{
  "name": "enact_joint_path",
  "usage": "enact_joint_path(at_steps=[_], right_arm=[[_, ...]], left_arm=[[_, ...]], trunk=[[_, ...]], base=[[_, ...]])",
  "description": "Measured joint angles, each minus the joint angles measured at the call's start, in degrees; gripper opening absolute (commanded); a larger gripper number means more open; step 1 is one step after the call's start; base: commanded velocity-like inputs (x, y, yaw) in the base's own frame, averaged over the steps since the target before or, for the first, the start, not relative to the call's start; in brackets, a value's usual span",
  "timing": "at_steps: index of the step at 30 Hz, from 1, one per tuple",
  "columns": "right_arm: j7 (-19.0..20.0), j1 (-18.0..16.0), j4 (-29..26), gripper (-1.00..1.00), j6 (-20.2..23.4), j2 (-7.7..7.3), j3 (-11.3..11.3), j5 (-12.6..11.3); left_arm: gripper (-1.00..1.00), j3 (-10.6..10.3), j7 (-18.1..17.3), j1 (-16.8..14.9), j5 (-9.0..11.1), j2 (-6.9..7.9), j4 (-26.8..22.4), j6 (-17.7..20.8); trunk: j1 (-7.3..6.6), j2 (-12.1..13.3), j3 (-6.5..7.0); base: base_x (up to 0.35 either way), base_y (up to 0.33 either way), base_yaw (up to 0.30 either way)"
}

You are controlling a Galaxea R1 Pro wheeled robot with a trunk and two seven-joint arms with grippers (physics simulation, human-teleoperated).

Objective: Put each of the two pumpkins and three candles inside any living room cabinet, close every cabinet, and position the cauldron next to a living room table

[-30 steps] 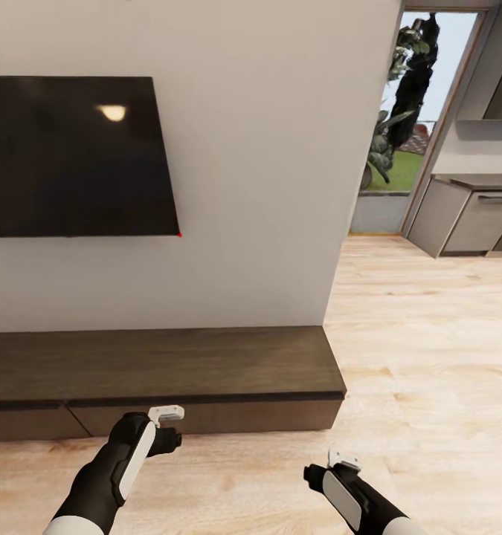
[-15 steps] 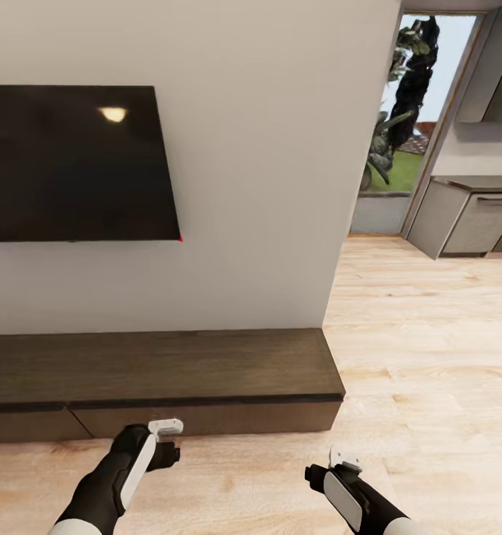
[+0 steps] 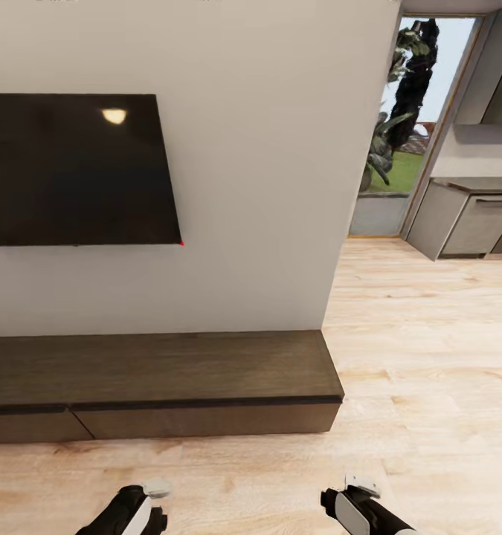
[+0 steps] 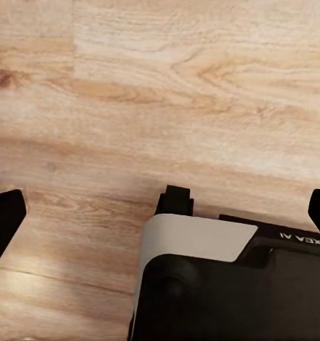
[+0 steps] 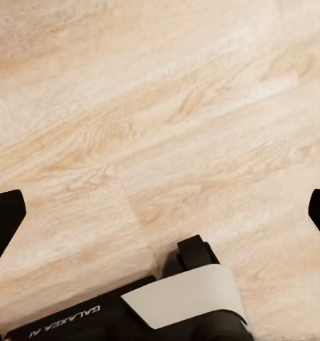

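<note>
head view: the cabinet (image 3: 161, 386), drawers closed, stands against the wall under a dark screen (image 3: 76, 169). left end effector (image 4: 160, 213) and right end effector (image 5: 160, 213), fingers spread and holding nothing, hang over the wooden floor (image 3: 422, 357).

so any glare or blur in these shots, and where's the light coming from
Head view: sharp; one warm lamp reflection glares on the dark tv, and daylight comes through the doorway at right. Left wrist view: crisp floor with a soft shadow band. Right wrist view: evenly lit, no glare.
</note>
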Motion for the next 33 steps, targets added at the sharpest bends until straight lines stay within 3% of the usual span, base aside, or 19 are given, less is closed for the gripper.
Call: enact_joint_path(at_steps=[10, 19, 24, 31, 33], right_arm=[[-0.01, 4.38, 5.83, 1.0, -4.57, 0.65, 0.01, 0.17], [-0.01, 5.25, 5.96, 1.0, -5.39, 0.67, 0.03, 0.4], [0.0, 5.34, 6.01, 1.0, -8.32, 0.46, 0.03, 0.17], [-0.03, 5.96, 6.99, 1.0, -9.42, 0.68, 0.06, 0.29], [-0.05, 6.23, 7.14, 1.0, -10.59, 0.72, 0.09, 0.29]], left_arm=[[1.0, -0.29, 0.95, -0.01, 0.08, 0.01, 8.56, -7.77], [1.0, -0.33, 0.99, -0.01, 0.09, 0.01, 11.06, -8.82], [1.0, -0.38, 1.0, -0.01, 0.1, 0.01, 12.81, -9.92], [1.0, -0.38, 1.04, -0.01, 0.11, 0.08, 16.1, -13.81], [1.0, -0.39, 1.13, -0.02, 0.1, 0.67, 16.31, -14.39]], trunk=[[-2.2, 4.01, 1.8], [-4.18, 7.63, 3.42], [-5.28, 9.63, 4.32], [-6.81, 12.44, 5.57], [-7.25, 13.25, 5.93]], base=[[0.0, 0.0, 0.0], [0.0, 0.0, 0.0], [0.0, 0.0, 0.0], [0.0, 0.0, 0.0], [0.0, 0.0, 0.0]])
